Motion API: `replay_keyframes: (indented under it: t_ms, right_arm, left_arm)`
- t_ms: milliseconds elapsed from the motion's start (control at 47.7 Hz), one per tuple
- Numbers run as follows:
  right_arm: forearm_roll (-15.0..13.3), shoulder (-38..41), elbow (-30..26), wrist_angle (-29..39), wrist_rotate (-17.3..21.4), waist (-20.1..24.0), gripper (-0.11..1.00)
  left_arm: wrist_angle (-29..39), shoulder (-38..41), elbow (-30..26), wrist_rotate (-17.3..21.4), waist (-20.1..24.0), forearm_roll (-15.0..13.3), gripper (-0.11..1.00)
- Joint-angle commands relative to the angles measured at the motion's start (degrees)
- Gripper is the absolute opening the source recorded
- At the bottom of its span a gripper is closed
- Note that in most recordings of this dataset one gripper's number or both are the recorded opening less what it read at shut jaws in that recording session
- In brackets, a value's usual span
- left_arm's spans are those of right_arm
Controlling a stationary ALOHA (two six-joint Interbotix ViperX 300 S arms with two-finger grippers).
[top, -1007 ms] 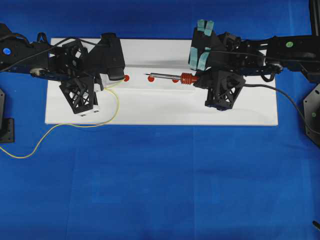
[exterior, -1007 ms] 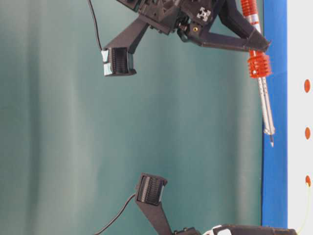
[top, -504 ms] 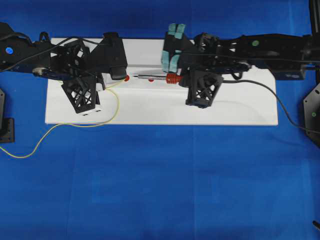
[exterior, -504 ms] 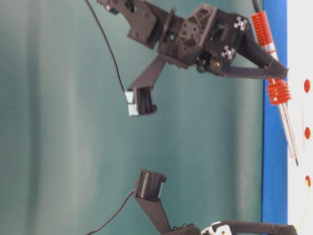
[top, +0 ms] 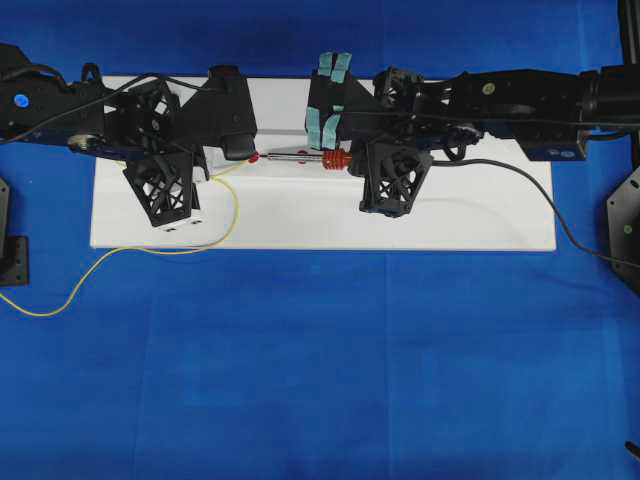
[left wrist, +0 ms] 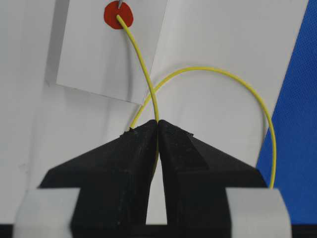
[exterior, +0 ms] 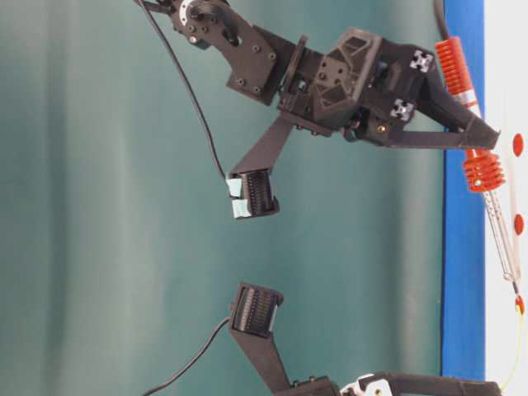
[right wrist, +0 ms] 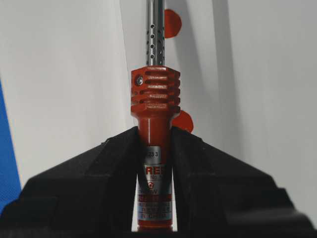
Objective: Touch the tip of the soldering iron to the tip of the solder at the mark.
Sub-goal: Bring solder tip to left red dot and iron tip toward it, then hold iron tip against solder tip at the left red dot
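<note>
Left tool (left wrist: 157, 130) is pinched tight on the yellow solder (left wrist: 142, 64), whose tip (left wrist: 118, 17) rests on the red mark (left wrist: 118, 15) on the white board (top: 470, 215). Right tool (right wrist: 154, 136) is clamped around the soldering iron (right wrist: 154, 109), its tip (exterior: 516, 288) right at that mark.

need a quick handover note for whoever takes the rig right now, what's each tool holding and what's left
Left tool: shut on the solder, whose tip lies on the red mark on the white board.
Right tool: shut on the soldering iron, shaft pointing toward that mark.
Done: both items gripped, solder placed, iron brought in along the board.
Iron tip sits right at the mark; a sliver of metal shows at the solder end in the left wrist view, but contact cannot be confirmed.
Left: confirm or close the touch.
</note>
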Motion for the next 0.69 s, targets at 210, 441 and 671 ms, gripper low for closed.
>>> replay_keyframes:
  t_ms: [210,441,671]
  right_arm:
    - [-0.26,-0.26,-2.02,-0.18,-0.09,0.09,0.06]
    - [-0.26,-0.26,-2.11,-0.18,0.00,0.09,0.06]
    - [-0.26,-0.26,-2.11,-0.18,-0.09,0.09,0.06]
  left_arm:
    - [-0.18,-0.44,-1.23,0.09,0.09,0.00,0.03]
    - [0.26,-0.53,-1.23,0.09,0.09,-0.09,0.03]
    - [0.26,-0.44,-1.23,0.09,0.09,-0.09,0.03]
